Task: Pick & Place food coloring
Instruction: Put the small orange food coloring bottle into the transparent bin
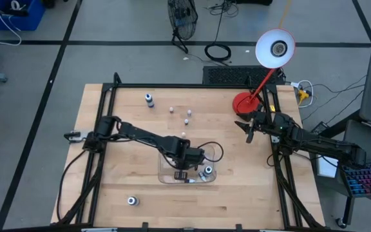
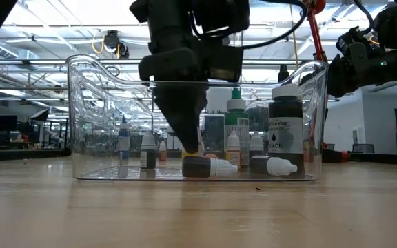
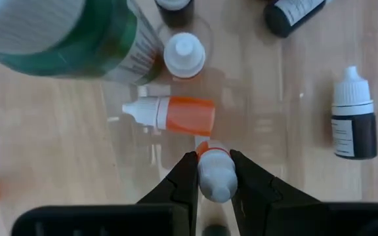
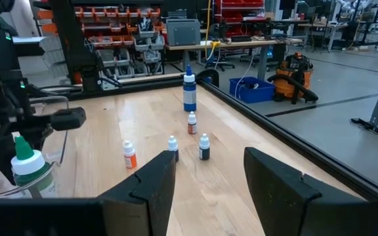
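Right now my left gripper (image 3: 212,172) is down inside the clear plastic rectangular tray (image 2: 81,124), fingers clamped on a tiny food coloring bottle with an orange body and a whitish cap (image 3: 215,174). I judge this the placing step: the bottle is within the tray's walls, hanging just above its floor, not yet let go.

Close under my fingers on the tray floor lies a second small orange bottle with a white cap (image 3: 172,113), on its side. Beyond it stands a large green bottle (image 3: 64,36), and a small white-capped one (image 3: 184,54) stands upright next to that. From table height, a tall dark bottle labelled black (image 2: 285,131) stands at the tray's right end, with two dark bottles lying in front of it.

My next move calls for opening the fingers low enough that the bottle does not bounce, clear of the orange one lying under it, then lifting straight up past the tray wall.

Outside the tray, a blue-and-white bottle (image 1: 149,100) and several tiny bottles (image 1: 187,120) wait well behind it, and one larger bottle (image 1: 132,200) sits in front and to the left.

My right gripper (image 1: 250,131) hangs idle, well off to the tray's right near a red lamp base (image 1: 242,102), its fingers (image 4: 151,187) apart and empty.
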### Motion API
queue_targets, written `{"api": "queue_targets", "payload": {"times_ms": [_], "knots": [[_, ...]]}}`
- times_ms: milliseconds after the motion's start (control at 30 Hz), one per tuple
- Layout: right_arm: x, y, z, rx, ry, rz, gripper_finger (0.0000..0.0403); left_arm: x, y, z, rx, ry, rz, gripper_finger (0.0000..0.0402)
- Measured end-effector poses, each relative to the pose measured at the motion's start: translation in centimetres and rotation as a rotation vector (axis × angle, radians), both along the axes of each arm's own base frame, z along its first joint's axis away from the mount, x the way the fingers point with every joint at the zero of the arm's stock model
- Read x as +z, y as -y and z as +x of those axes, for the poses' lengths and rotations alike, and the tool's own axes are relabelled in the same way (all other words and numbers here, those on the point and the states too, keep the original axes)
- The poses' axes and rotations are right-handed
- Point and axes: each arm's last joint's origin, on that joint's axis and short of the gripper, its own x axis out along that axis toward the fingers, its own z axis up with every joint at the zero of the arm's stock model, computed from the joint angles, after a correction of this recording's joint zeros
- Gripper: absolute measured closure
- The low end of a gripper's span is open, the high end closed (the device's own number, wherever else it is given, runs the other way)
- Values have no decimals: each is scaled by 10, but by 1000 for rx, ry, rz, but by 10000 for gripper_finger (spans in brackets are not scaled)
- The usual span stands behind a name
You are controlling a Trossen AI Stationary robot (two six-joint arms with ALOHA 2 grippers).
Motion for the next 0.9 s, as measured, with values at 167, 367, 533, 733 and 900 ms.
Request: {"api": "queue_targets", "payload": {"times_ms": [167, 367, 533, 733, 900], "knots": [[0, 0, 0, 0, 0, 0, 232, 1, 0, 0, 0, 6, -4, 337], [0, 0, 0, -1, 0, 0, 232, -3, 0, 1, 7, 3, -30, 337], [0, 0, 0, -1, 0, 0, 232, -7, -1, 1, 13, -8, -31, 337], [0, 0, 0, 0, -1, 1, 232, -8, -1, 1, 36, -18, -33, 333], [0, 0, 0, -1, -1, 0, 232, -8, 0, 1, 53, -21, -41, 254]]}}
